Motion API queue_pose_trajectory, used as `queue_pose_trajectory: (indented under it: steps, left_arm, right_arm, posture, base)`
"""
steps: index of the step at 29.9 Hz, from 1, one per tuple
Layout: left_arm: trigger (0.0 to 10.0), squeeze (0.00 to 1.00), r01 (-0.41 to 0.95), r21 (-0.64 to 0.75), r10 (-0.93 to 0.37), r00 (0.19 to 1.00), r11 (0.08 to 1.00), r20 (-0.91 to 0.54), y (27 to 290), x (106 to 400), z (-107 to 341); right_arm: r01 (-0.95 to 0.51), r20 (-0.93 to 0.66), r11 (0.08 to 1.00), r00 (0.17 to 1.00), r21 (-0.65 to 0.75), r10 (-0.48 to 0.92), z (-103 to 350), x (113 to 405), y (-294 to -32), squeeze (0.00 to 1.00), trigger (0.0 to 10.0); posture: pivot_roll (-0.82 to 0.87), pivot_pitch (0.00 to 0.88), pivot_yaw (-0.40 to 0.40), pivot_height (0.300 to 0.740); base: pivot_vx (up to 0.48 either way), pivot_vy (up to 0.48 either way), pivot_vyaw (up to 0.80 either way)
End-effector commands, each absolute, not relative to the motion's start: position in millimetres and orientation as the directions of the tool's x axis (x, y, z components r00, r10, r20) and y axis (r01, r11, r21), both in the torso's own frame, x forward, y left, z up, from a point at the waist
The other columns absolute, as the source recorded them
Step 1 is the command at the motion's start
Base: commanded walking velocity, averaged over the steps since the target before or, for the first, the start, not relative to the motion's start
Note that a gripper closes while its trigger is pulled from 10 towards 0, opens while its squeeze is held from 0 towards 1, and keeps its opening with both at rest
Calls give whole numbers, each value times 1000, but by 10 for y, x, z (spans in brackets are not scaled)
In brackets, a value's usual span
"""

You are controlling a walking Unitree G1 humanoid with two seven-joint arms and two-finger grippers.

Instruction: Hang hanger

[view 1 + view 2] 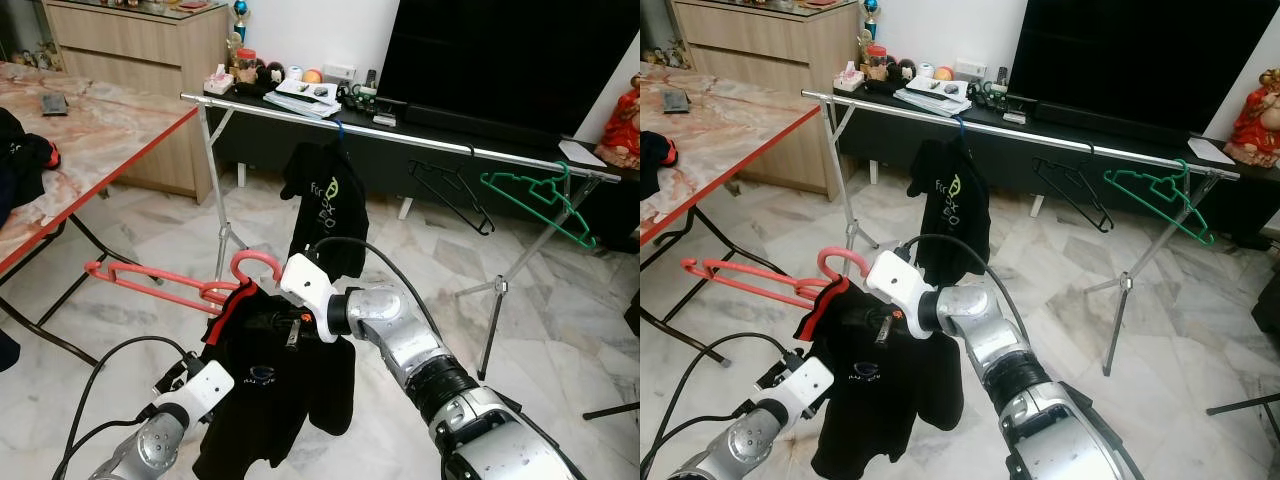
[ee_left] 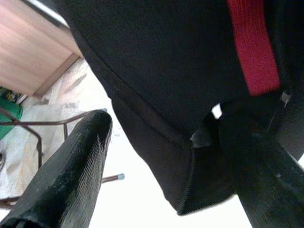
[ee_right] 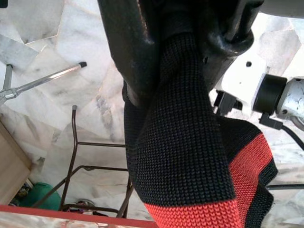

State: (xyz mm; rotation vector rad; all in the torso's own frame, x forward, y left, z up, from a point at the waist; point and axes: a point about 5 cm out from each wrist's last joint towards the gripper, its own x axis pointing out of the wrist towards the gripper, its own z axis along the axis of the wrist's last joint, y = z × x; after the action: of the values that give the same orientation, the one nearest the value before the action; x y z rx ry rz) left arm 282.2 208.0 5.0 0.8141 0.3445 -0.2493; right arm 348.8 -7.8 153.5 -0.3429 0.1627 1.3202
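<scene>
Over on the left stands the marble tabletop [image 1: 90, 130] with its red edge, a dark garment lying on it near the edge. In front of the robot, low down, a red hanger [image 1: 170, 283] pokes out sideways toward that tabletop, its hook curling up just beside the right wrist. A black shirt [image 1: 270, 400] with a red collar band droops from it, well short of the rail.

The left pincer [image 2: 156, 156] sits at the shirt's collar, its fingers [image 2: 71, 175] spread apart with the cloth hanging between them, not squeezed. The right pincer [image 3: 175, 61] is pressed together on the shirt's collar, pinching the black knit so the red stripe hangs beneath it.

Behind them, a silver clothes rail [image 1: 400, 132] runs across the room on splayed legs. Another black shirt [image 1: 325, 205] hangs from it near the middle; further right are an empty black hanger [image 1: 455, 195] and a green hanger [image 1: 545, 205]. A dark television [image 1: 500, 60] stands behind, above a cluttered low shelf.
</scene>
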Motion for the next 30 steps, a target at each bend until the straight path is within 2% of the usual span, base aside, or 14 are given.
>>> queue_pose_trajectory:
  steps: [1,7,15,30]
  left_arm:
    - [10000,0,345,673,-68,913,654,-401,2080,2840,45]
    - [10000,0,308,698,-13,919,646,-394,2138,2854,50]
    - [10000,0,195,753,95,942,628,-323,2228,2916,123]
    - [10000,0,243,737,54,934,631,-354,2111,2863,34]
  right_arm:
    - [-958,-257,210,256,-194,932,1720,3533,-63,0,0]
    - [-959,-253,205,252,-197,934,1736,3531,-53,0,0]
    - [-964,-255,184,230,-193,939,1729,3508,-43,0,0]
    - [-966,-218,175,216,-191,952,1815,3495,31,0,0]
  posture:
    - [153,0,-157,740]
    - [148,0,-156,740]
    - [148,0,-157,740]
    - [147,0,-158,740]
  base:
    - [0,0,0]
    - [0,0,0]
    - [0,0,0]
    - [0,0,0]
